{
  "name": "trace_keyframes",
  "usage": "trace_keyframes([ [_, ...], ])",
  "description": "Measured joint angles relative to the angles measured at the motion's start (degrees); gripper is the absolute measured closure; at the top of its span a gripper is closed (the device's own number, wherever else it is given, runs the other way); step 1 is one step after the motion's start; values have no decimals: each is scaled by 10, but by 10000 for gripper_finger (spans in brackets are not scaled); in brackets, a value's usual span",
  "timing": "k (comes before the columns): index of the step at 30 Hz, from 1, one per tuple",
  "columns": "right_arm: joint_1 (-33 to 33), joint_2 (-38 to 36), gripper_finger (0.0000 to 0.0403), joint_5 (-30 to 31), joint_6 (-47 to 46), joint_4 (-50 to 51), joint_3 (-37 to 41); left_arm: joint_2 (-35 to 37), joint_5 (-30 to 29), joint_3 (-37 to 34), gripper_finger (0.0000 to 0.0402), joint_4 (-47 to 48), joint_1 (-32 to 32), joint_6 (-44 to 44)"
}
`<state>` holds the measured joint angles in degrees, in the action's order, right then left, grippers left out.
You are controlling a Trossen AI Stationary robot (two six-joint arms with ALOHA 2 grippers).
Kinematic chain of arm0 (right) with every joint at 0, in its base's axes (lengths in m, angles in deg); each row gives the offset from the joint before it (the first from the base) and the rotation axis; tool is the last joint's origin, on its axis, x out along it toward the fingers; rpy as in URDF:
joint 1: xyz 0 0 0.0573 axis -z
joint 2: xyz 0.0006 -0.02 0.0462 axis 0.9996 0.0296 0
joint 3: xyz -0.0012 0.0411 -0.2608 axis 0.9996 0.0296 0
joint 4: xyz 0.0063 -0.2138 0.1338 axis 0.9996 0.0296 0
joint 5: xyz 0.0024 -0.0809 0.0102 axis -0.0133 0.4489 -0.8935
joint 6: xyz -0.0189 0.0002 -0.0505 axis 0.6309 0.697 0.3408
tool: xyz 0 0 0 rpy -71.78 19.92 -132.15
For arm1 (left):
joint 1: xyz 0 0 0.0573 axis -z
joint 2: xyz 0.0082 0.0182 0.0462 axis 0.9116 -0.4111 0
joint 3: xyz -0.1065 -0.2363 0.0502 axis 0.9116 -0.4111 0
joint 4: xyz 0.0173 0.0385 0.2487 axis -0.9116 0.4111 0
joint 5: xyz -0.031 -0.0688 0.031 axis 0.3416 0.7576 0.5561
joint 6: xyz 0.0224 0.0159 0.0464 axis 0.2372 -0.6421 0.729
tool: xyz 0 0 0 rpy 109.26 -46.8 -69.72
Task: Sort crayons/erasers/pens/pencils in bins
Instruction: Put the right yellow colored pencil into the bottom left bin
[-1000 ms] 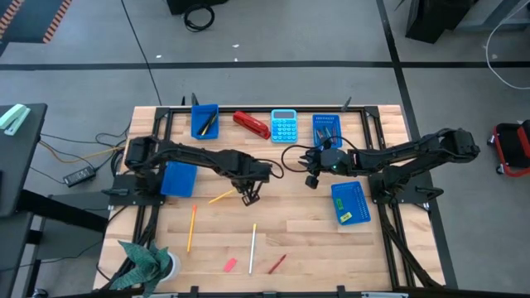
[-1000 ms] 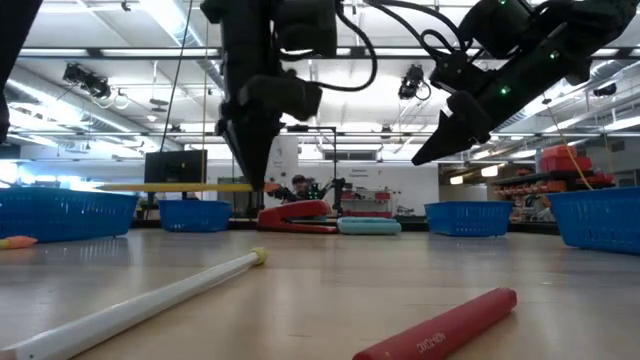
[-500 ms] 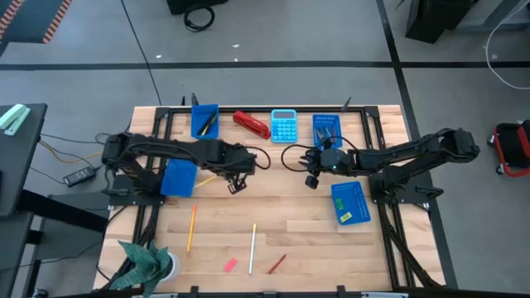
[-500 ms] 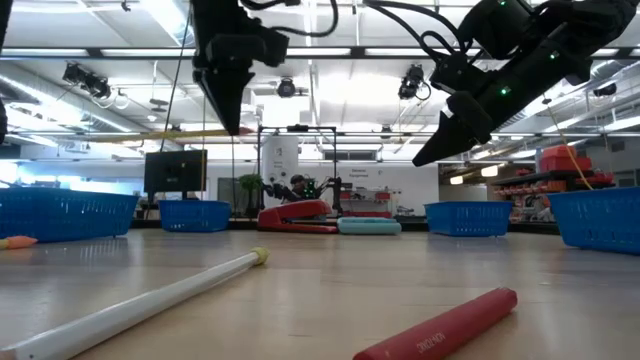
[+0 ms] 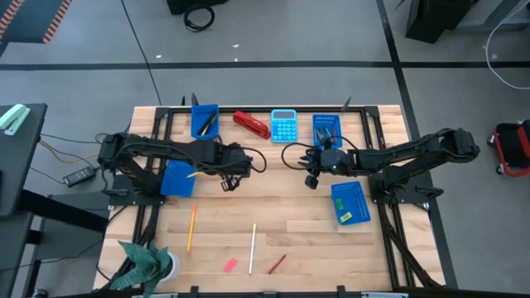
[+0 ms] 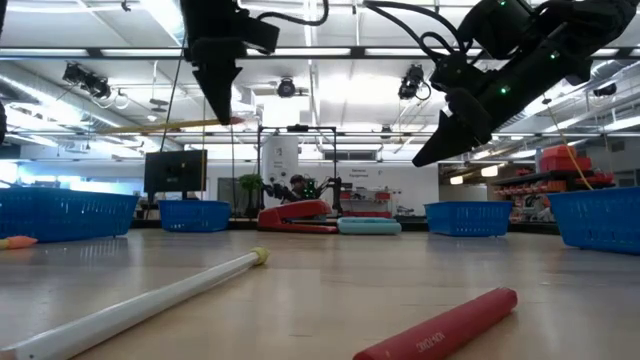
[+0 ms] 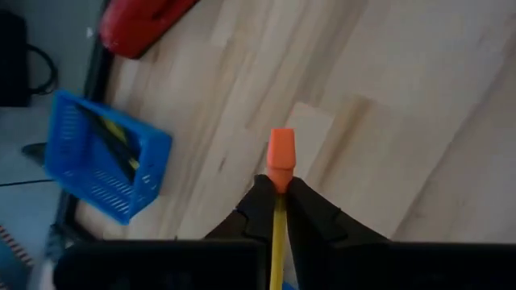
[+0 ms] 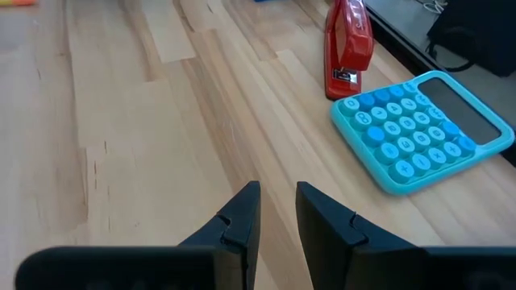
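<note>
My left gripper point(image 5: 225, 184) is shut on a yellow pencil point(image 6: 160, 126) with an orange rubber end point(image 7: 280, 153), high above the table next to the left blue bin point(image 5: 178, 178). My right gripper point(image 5: 312, 180) hovers open over bare wood near the calculator point(image 8: 419, 129), with nothing between its fingers point(image 8: 242, 211). On the table lie an orange pencil point(image 5: 191, 228), a white pencil point(image 5: 252, 247), a red crayon point(image 5: 277, 263) and a pink eraser point(image 5: 230, 265). A yellow eraser point(image 5: 345, 218) sits in the right bin point(image 5: 350, 199). My left gripper pinches the pencil's yellow shaft point(image 7: 279, 229) between its two fingers, just behind the orange rubber end. The fingers point(image 6: 220, 100) come from above, pointing steeply down, and lie across the pencil. The pencil hangs about level, lifted clear of the table.
A far-left bin point(image 5: 204, 120) holds sticks, and a far-right bin point(image 5: 327, 128) holds crayons. A red stapler point(image 5: 251, 124) lies between them, beside the calculator. A potted plant point(image 5: 149, 265) stands at the near left corner. The table's middle is bare wood.
My left gripper has risen from the table's middle and gone toward the left edge, tipping as it went. The yellow pencil it holds has come up off the wood and hangs level, lifted clear, beside the left bin.
</note>
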<state>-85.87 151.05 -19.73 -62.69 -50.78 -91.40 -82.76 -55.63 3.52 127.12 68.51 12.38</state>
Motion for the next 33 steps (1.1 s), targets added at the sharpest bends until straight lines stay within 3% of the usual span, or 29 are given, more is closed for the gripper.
trace_keyframes([
  [10,0,0,315,-5,-15,3,0,81,-63,-17,381,7,0,-21],
  [17,0,0,315,-15,-15,5,0,219,-72,-203,379,-88,-1,-90],
  [23,0,0,315,-15,-11,-3,0,323,-75,-322,377,-135,-3,-190],
  [33,0,0,315,-15,-10,-23,0,370,-73,-434,372,-136,-34,-266],
])
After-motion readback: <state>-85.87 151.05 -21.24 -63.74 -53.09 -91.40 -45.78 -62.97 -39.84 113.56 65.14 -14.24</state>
